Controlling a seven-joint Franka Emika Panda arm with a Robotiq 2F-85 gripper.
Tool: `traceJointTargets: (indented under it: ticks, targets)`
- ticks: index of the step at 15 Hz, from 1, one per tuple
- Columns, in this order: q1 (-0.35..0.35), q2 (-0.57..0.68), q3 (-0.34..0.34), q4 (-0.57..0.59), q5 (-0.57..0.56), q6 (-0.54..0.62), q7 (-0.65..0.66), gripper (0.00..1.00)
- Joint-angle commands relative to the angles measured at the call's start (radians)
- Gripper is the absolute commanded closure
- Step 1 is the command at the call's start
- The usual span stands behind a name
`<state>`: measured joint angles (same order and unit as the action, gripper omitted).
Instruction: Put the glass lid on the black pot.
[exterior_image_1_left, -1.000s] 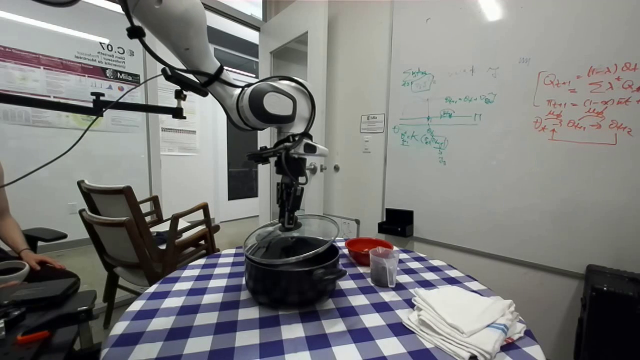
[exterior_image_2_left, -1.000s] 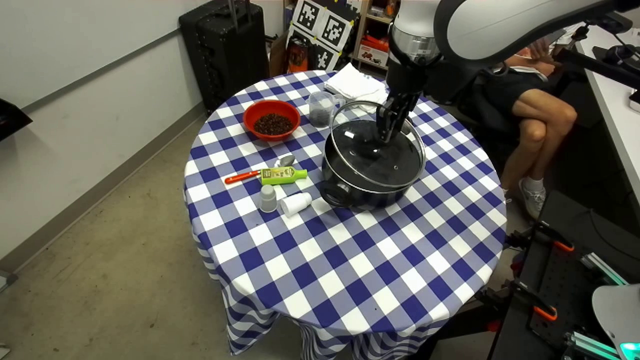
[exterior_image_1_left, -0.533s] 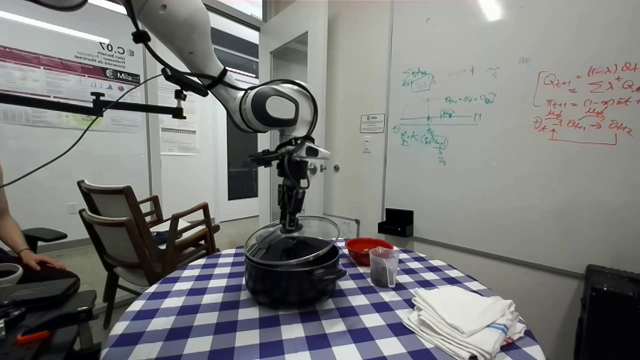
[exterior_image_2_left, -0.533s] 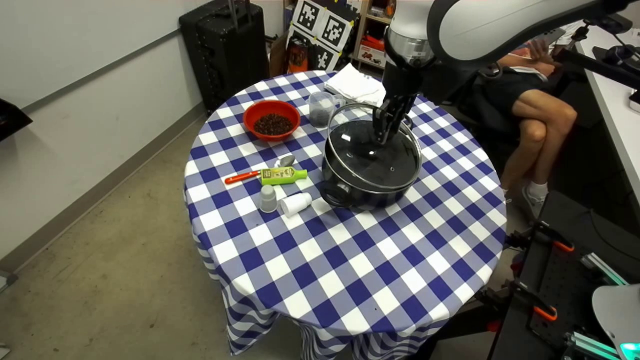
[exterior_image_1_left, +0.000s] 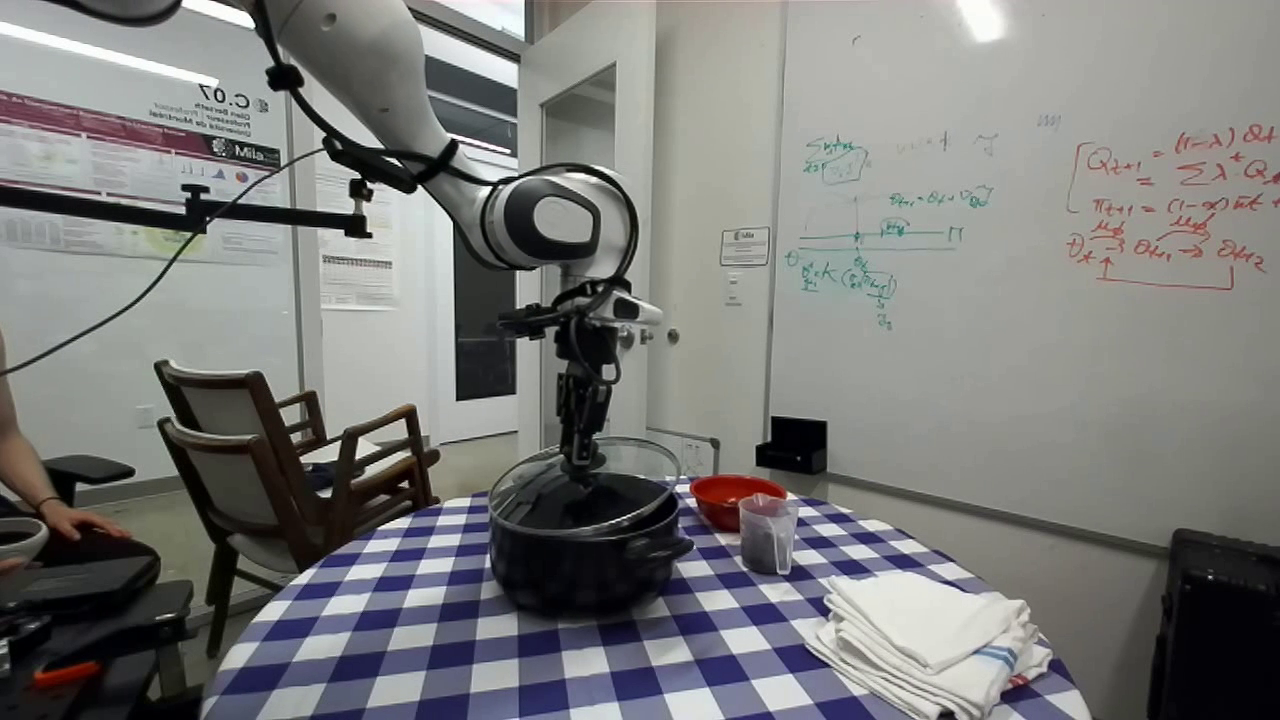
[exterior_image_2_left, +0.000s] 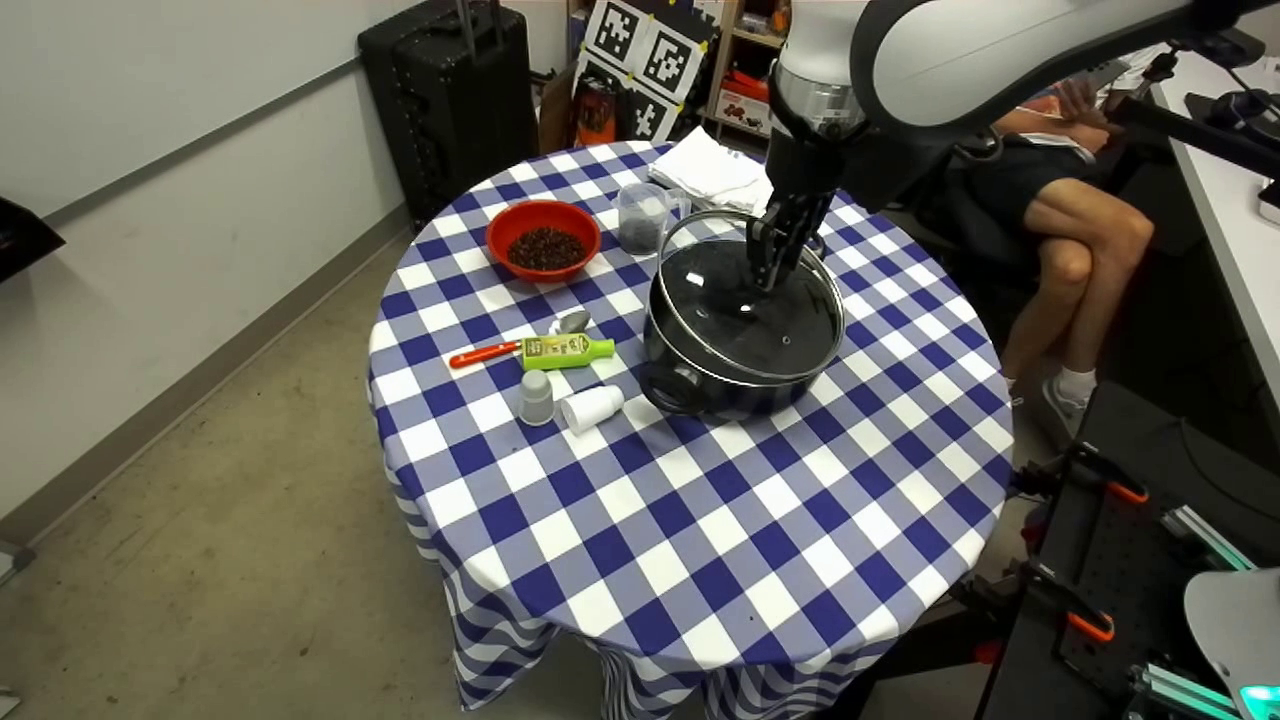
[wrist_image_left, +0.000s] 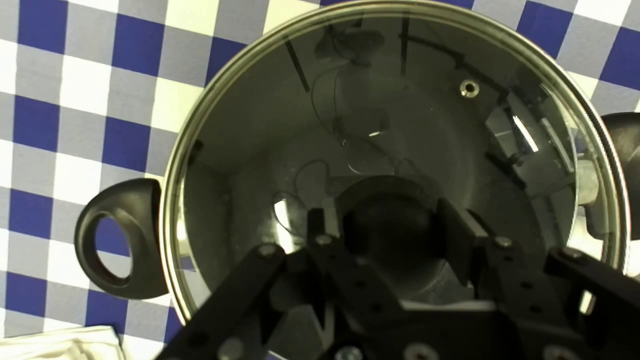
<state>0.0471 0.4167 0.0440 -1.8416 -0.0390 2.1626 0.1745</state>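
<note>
The glass lid (exterior_image_1_left: 530, 500) is above the black pot (exterior_image_1_left: 580, 575), roughly lined up with it, and looks tilted. In an exterior view its near edge is low by the pot rim and its far edge stands higher. I cannot tell if it touches the rim. My gripper (exterior_image_1_left: 578, 462) points down and is shut on the lid's dark knob. In an exterior view the lid (exterior_image_2_left: 720, 320) also covers most of the pot (exterior_image_2_left: 740, 400), with the gripper (exterior_image_2_left: 765, 280) at its middle. In the wrist view the knob is between the fingers (wrist_image_left: 392, 220) and the lid (wrist_image_left: 350, 110) hides most of the pot.
A red bowl (exterior_image_2_left: 510, 225) with dark beans and a clear measuring cup (exterior_image_2_left: 640, 215) stand beside the pot. White towels (exterior_image_1_left: 930, 620) lie near the table edge. A green bottle (exterior_image_2_left: 565, 351), a red-handled utensil (exterior_image_2_left: 485, 354) and white cups (exterior_image_2_left: 592, 408) lie near a pot handle.
My gripper and the lid have come down slightly toward the pot. They have hardly shifted sideways over it. The pot and the other table objects have not moved.
</note>
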Motion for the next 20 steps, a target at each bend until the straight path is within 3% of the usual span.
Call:
traceJointTargets:
  ticks: [1,20]
  targets:
    - [0.002,-0.009,-0.009,0.031,0.015,-0.03,-0.031,0.75]
    - [0.012,-0.005,-0.009,0.047,0.006,-0.089,-0.047,0.75]
